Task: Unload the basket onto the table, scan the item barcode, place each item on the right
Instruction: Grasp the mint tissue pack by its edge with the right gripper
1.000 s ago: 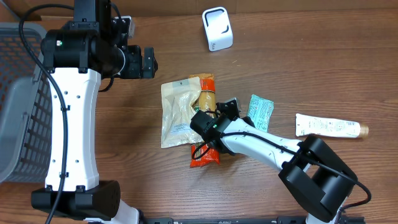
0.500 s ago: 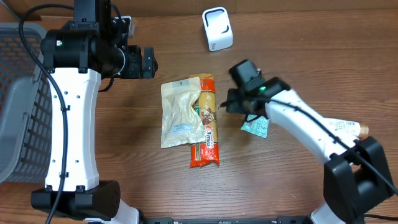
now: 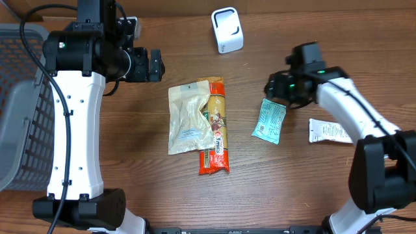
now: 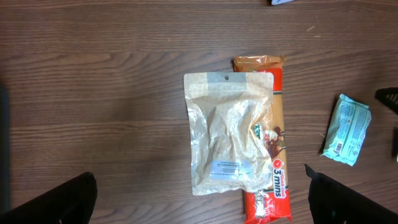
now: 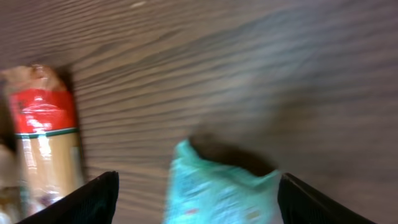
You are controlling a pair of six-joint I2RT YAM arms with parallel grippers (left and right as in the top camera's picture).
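table (image 3: 279, 188): brown wood grain, seen from above, with 2 white arms reaching over it.
basket (image 3: 16, 130): grey mesh, set at the left edge of the table, partly covered by the left arm.
scanner (image 3: 227, 30): a small white block with a white face and a thin dark outline, placed near the far edge of the table, about midway along it.
teal packet (image 3: 270, 121): laid flat right of the table's middle, slightly tilted, with a pale printed panel at its near end; it is kept apart from the noodle packet and from the white tube.
right gripper (image 3: 276, 86): held over the table just beyond the far end of the teal packet; its fingers (image 5: 93, 202) are spread wide and nothing is gripped; the packet's end is seen blurred between them in the wrist view.
left gripper (image 3: 155, 65): poised over the far left part of the table, beyond the pouch; its fingers (image 4: 56, 202) are spread wide and nothing is held.
pouch (image 3: 185, 119): clear and beige, laid flat at the middle of the table, its right edge overlapping the noodle packet.
noodle packet (image 3: 218, 140): long, orange and red, laid lengthwise from far to near, partly under the pouch, its near end carried closer to the near edge than the pouch.
white tube (image 3: 325, 132): laid flat toward the right edge, partly hidden by the right arm.
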